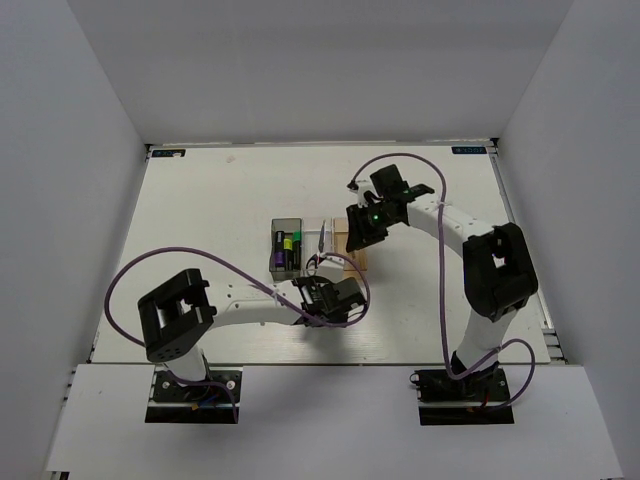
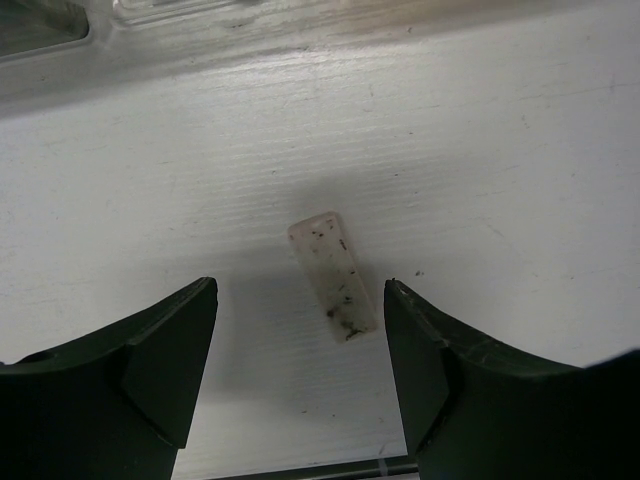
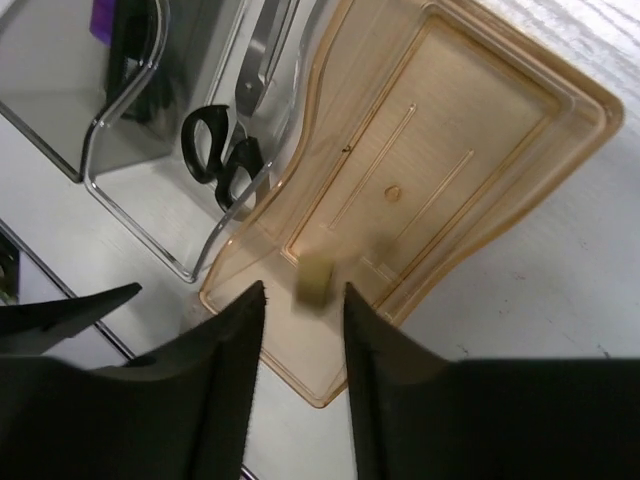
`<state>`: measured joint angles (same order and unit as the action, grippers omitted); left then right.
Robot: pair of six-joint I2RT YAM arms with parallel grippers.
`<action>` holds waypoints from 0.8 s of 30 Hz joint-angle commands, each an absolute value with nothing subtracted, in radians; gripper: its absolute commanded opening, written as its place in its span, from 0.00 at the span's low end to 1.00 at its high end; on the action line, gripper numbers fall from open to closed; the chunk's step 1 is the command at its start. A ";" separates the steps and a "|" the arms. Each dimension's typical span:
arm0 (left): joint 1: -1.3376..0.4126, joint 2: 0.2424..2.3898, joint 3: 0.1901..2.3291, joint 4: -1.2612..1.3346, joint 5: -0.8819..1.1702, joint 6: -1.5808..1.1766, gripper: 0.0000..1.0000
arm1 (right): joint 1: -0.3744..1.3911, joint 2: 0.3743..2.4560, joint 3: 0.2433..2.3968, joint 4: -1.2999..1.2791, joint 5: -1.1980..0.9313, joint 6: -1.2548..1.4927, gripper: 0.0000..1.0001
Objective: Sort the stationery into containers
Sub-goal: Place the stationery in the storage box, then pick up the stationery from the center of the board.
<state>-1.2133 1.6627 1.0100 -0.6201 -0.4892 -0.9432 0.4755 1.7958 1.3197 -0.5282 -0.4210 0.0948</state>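
Note:
In the left wrist view a pale, speckled eraser (image 2: 333, 278) lies on the white table. My left gripper (image 2: 300, 287) hangs open over it, the eraser lying nearer the right finger and touching neither. My right gripper (image 3: 303, 287) is open above the near end of the orange-tan bin (image 3: 450, 150). A small beige eraser (image 3: 313, 281), blurred, is loose between its fingertips over the bin floor. The black-handled scissors (image 3: 225, 160) lie in the clear bin (image 3: 150, 230). The dark bin (image 1: 275, 262) holds the highlighters (image 1: 287, 246), their caps purple, green and yellow.
The three bins stand side by side mid-table, dark on the left, clear (image 1: 318, 238) in the middle, orange-tan (image 1: 357, 262) on the right. My left gripper (image 1: 320, 293) is just in front of them, and my right gripper (image 1: 358, 232) is over the right end. White walls enclose the table.

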 commanded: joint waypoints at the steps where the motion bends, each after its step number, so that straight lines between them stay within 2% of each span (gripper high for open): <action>1: -1.201 1.672 1.061 -0.595 -0.494 -0.953 0.78 | 0.483 1.786 1.373 -0.531 -0.431 0.097 0.43; 2: -1.203 1.677 1.078 -0.595 -0.494 -0.953 0.78 | 0.485 1.779 1.371 -0.529 -0.434 0.097 0.51; 7: -1.186 1.706 1.094 -0.580 -0.479 -0.959 0.75 | 0.482 1.744 1.359 -0.517 -0.446 0.087 0.59; 9: -1.183 1.713 1.094 -0.575 -0.479 -0.971 0.71 | 0.483 1.714 1.351 -0.517 -0.443 0.083 0.50; 10: -1.180 1.716 1.092 -0.572 -0.479 -0.974 0.69 | 0.477 1.697 1.344 -0.515 -0.440 0.083 0.43; 11: -1.181 1.720 1.092 -0.572 -0.482 -0.976 0.68 | 0.480 1.671 1.339 -0.508 -0.437 0.086 0.31; 12: -1.181 1.721 1.091 -0.575 -0.483 -0.982 0.68 | 0.479 1.660 1.329 -0.508 -0.408 0.087 0.29; 21: -1.173 1.766 1.083 -0.578 -0.476 -1.038 0.63 | 0.434 1.500 1.255 -0.506 -0.310 0.106 0.32; 24: -1.184 1.772 1.074 -0.586 -0.476 -1.074 0.55 | 0.403 1.486 1.252 -0.517 -0.298 0.115 0.32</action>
<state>-1.1797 1.7748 1.0676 -0.5915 -0.4805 -1.0142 0.4297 1.5059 1.2629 -0.5163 -0.3321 0.1001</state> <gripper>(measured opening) 0.562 0.320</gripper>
